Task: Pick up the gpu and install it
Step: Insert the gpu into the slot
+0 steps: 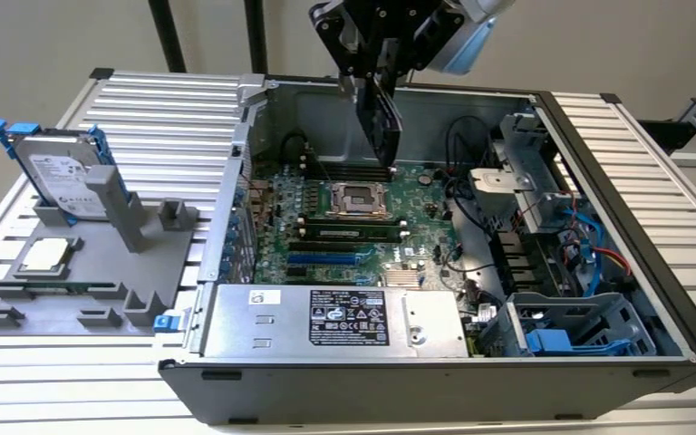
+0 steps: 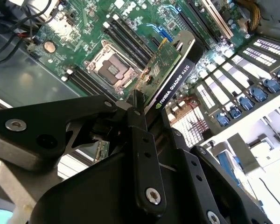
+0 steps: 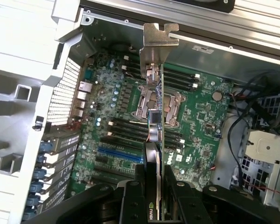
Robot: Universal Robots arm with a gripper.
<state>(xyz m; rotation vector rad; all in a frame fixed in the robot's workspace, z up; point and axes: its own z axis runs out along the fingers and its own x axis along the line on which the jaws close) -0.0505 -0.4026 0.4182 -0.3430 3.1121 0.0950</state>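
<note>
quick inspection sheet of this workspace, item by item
surface: slatted metal table, open computer case lying on it
job's things: gpu hanging upright over the motherboard, not seated
clutter: hard drive and processor chip on grey fixture
grippers: gripper shut on gpu
cables: black cables inside case, blue cable near drive bay
surroundings: plain wall, black poles

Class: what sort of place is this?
Probably a robotic computer assembly bench: an open black computer case lies on a ribbed metal table, a grey parts fixture beside it, and the black gripper holds a green gpu card.
</note>
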